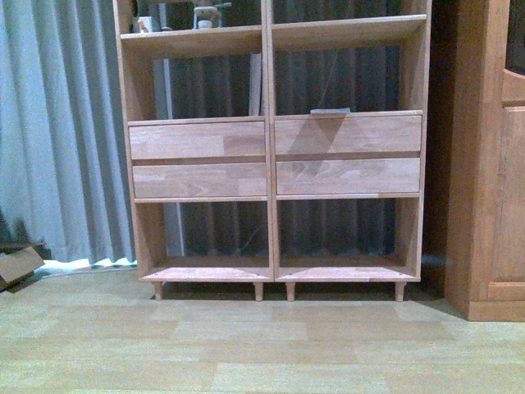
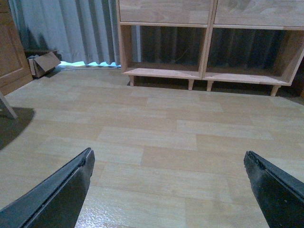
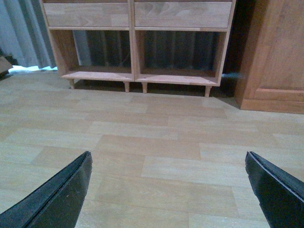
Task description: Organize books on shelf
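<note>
The pale wood shelf (image 1: 271,156) stands ahead against a grey curtain, with two columns, four drawer fronts and short legs. A flat greyish thing (image 1: 330,111), perhaps a book lying on its side, rests on the board above the right drawers. A thin pale upright strip (image 1: 255,82), perhaps a book, stands against the divider in the left column. I cannot make out any cover. My left gripper (image 2: 167,154) and right gripper (image 3: 167,154) are open and empty above the floor, well short of the shelf (image 2: 204,47) (image 3: 135,42). Neither arm shows in the front view.
A browner panelled cabinet (image 1: 492,164) (image 3: 270,52) stands right of the shelf. A cardboard box (image 1: 16,264) (image 2: 45,61) lies on the floor at the left by the curtain. Small objects (image 1: 209,15) sit on the top left board. Wood-look flooring (image 1: 262,345) runs up to the shelf.
</note>
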